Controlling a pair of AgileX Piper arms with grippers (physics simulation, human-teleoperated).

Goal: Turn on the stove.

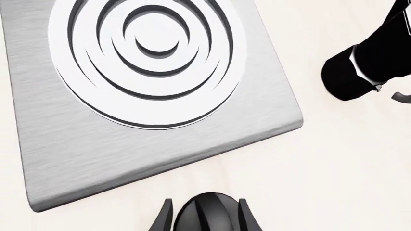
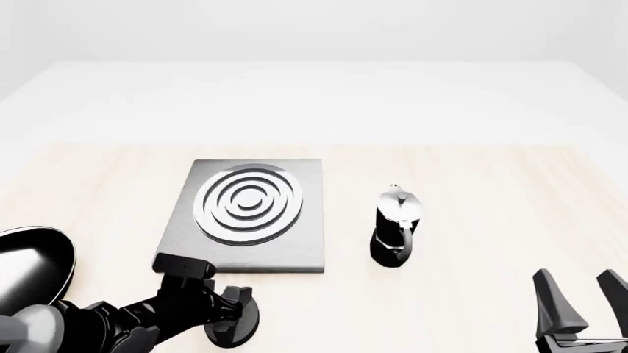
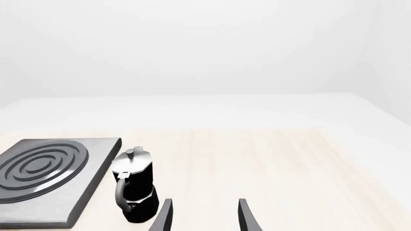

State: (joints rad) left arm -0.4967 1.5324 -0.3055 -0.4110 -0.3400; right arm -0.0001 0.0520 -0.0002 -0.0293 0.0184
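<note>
**Left gripper around knob, below stove**

Table (image 2: 471,184) bearing stove (image 2: 294,250) centre-left. Pan (image 2: 29,265) at 9 o'clock edge. Moka pot (image 2: 396,220) at stove's 3 o'clock. Left gripper (image 2: 234,318) open around knob (image 1: 207,214), at stove's 6 o'clock. Right gripper (image 3: 203,216) spread wide, holding nothing.

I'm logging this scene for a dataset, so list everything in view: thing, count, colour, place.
stove plate: one, brushed grey with ring burner, table centre-left.
stove knob: one, black, near edge in front of the plate, between the left fingers.
moka pot: one, black and silver, right of the plate.
frying pan: one, black, far left, partly cut off.
table: one, pale wood.
left gripper: black, around the knob.
right gripper: black, lower right, open.
</note>
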